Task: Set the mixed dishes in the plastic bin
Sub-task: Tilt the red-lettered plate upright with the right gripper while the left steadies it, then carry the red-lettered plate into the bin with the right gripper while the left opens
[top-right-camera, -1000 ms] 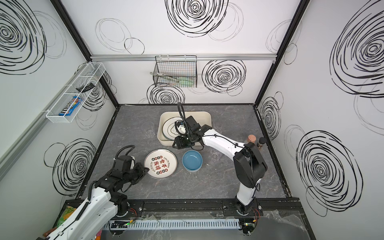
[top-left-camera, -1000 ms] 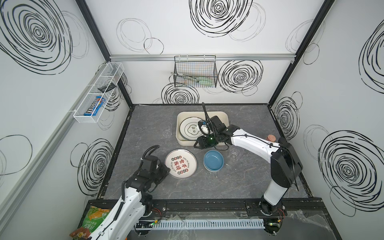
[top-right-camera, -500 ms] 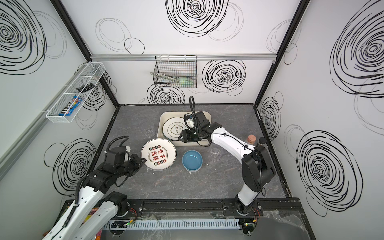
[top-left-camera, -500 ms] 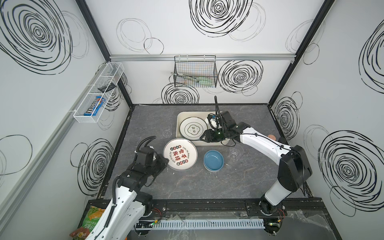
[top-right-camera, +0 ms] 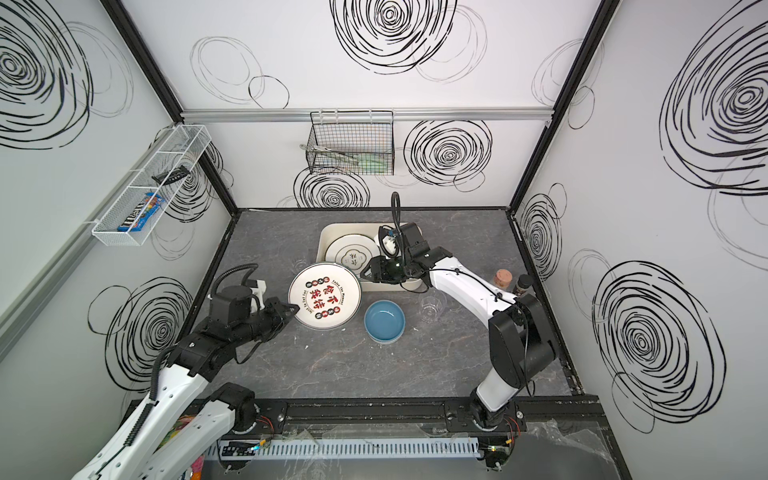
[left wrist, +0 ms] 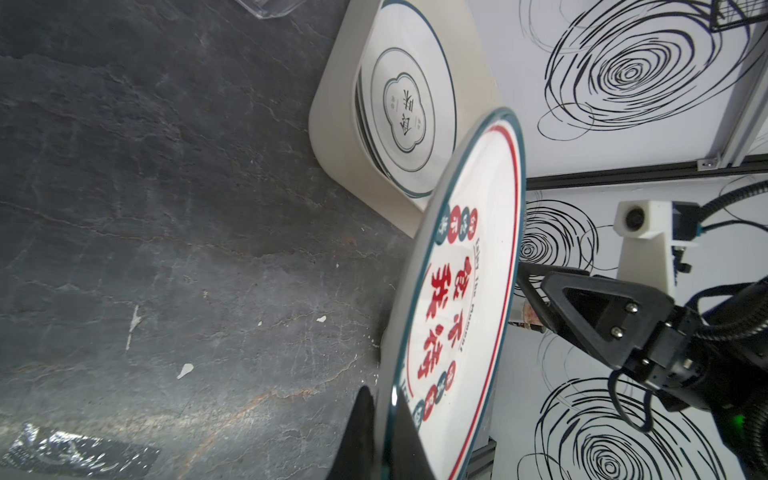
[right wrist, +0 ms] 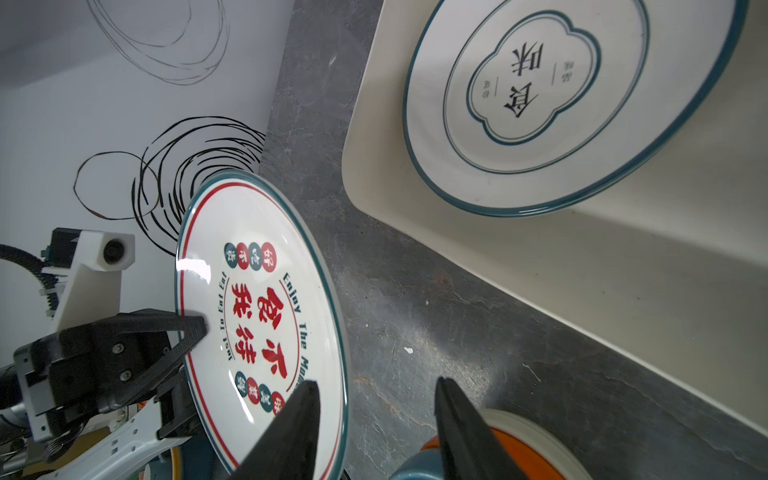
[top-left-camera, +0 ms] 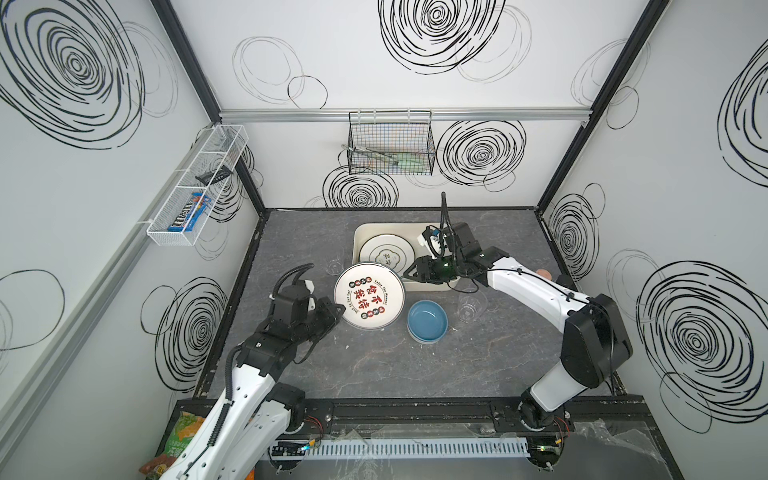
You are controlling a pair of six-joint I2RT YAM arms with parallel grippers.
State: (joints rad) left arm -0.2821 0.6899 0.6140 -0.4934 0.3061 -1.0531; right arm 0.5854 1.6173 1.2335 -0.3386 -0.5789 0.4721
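Beside the plastic bin, left fingers pinch the plate rim.

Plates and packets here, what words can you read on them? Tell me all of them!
"食不我待": big red characters, plate with red writing.
"Enjoy The Moment" and, it seems, "Just To Eat Eat": small curved print, same plate.
Its round badges: too small to read.
"食味": black, green-rimmed plate in the bin.
Tiny characters beside it: too small.
Candy pack in the wall rack: blurred.
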